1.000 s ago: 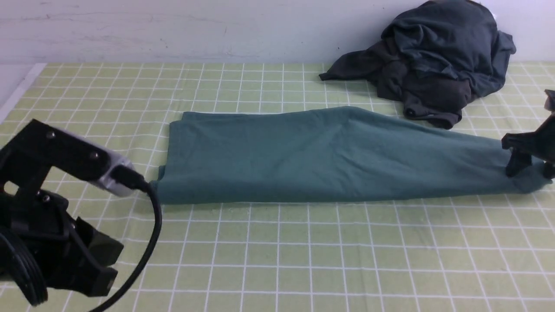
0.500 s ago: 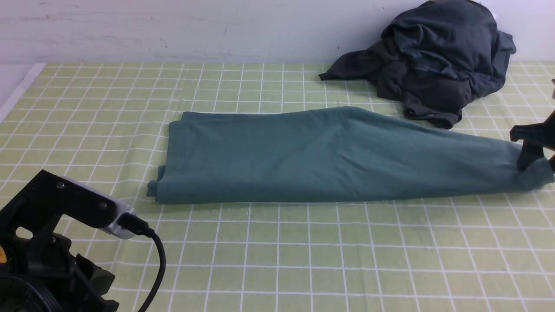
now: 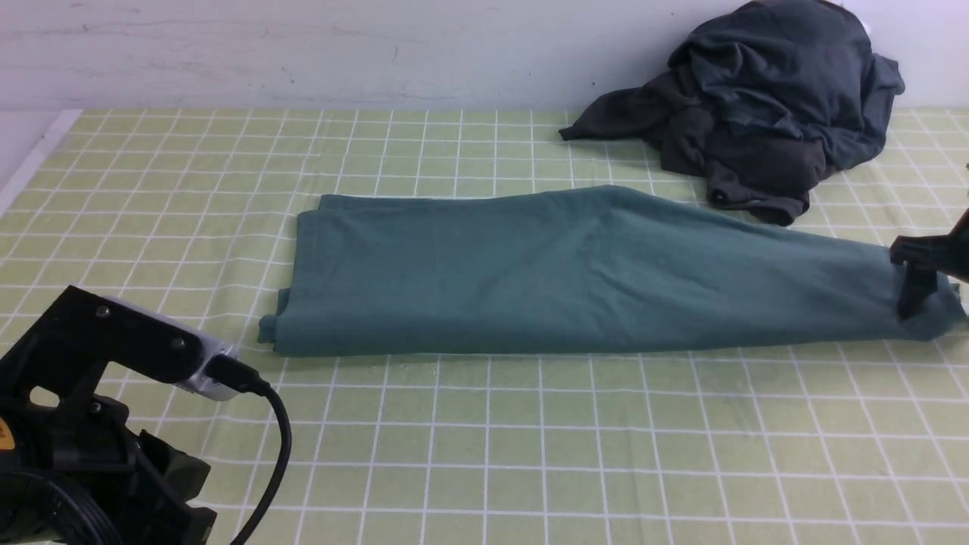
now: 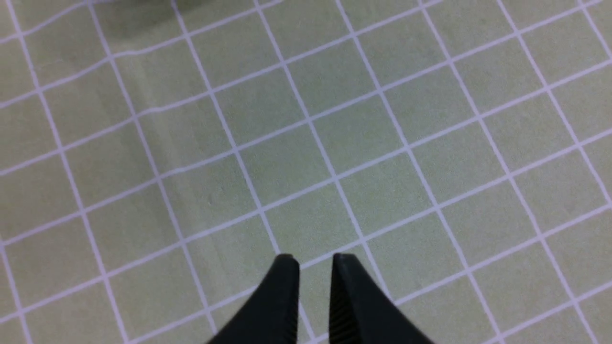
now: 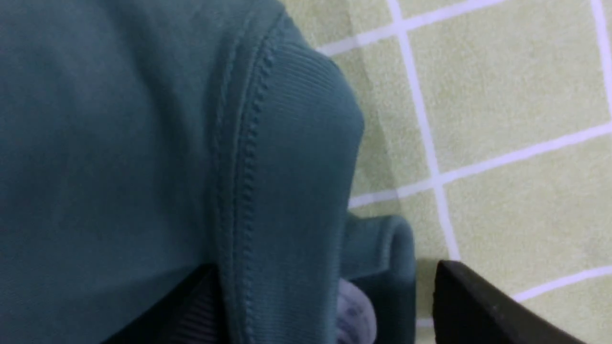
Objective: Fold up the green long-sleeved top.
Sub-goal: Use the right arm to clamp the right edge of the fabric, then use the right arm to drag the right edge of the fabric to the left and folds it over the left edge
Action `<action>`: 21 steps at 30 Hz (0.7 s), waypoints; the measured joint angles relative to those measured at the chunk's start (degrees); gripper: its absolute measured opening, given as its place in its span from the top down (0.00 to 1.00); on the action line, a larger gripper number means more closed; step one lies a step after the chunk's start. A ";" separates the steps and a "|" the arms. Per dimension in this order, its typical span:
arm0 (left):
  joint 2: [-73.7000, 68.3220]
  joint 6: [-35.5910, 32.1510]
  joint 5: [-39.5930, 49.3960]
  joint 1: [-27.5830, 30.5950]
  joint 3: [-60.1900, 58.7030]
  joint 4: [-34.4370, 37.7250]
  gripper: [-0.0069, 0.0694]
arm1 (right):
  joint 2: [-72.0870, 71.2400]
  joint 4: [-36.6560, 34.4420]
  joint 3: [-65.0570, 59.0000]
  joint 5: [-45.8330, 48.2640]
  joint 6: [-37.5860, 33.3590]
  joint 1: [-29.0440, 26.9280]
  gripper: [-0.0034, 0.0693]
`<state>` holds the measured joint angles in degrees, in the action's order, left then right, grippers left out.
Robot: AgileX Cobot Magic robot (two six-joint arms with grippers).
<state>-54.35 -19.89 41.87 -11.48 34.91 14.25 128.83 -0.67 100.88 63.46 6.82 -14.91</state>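
The top point(image 3: 575, 272) lies in a long folded band on the worktop point(image 3: 530, 454), probably ready for a crosswise fold. At the top's right end the right claw point(image 5: 330, 306) stands wide apart astride the ribbed edge, not clamping it. The left claw point(image 4: 314, 267), off the top's left end, is nearly together and empty

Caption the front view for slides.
Green top folded in a long strip on checked cloth; right end effector at its right end; dark clothes behind.
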 joint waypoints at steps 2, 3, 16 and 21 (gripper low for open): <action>0.00 0.00 0.00 0.00 0.00 0.04 0.79 | 0.31 -1.12 0.26 0.31 -0.79 0.00 0.36; 0.00 0.00 0.00 0.00 0.00 0.04 0.79 | 0.31 -1.50 0.32 0.32 -1.44 0.00 0.41; 0.01 0.00 1.37 0.00 0.00 0.04 0.79 | -2.77 12.05 8.94 7.07 -5.16 0.43 0.90; 0.08 0.00 1.69 0.00 0.00 0.04 0.79 | -8.36 15.52 18.27 7.72 -1.73 0.67 0.90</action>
<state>-54.28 -19.89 43.56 -11.48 34.91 14.29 120.47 14.84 119.15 71.19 5.09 -14.24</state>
